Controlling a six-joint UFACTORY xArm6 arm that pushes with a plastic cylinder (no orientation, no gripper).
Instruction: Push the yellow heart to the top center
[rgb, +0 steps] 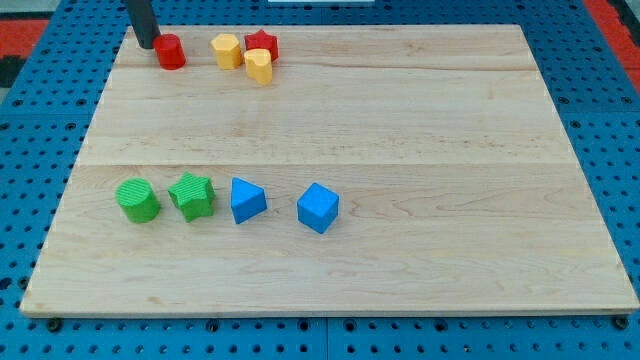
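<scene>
My tip (146, 45) rests at the far left of the board (330, 270), just left of the red cylinder (170, 51); it's a bare rod, with no fingers to spread or press. The yellow heart (259, 65) lies to its right and slightly nearer, beyond that cylinder, touching the red star (263, 43), still left of top centre.

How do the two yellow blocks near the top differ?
The left yellow block stands apart from the red star; the right yellow block sits against the star, in front of it. The left one lies nearer the red cylinder and my tip. Both are yellow; the right one is the heart.
</scene>
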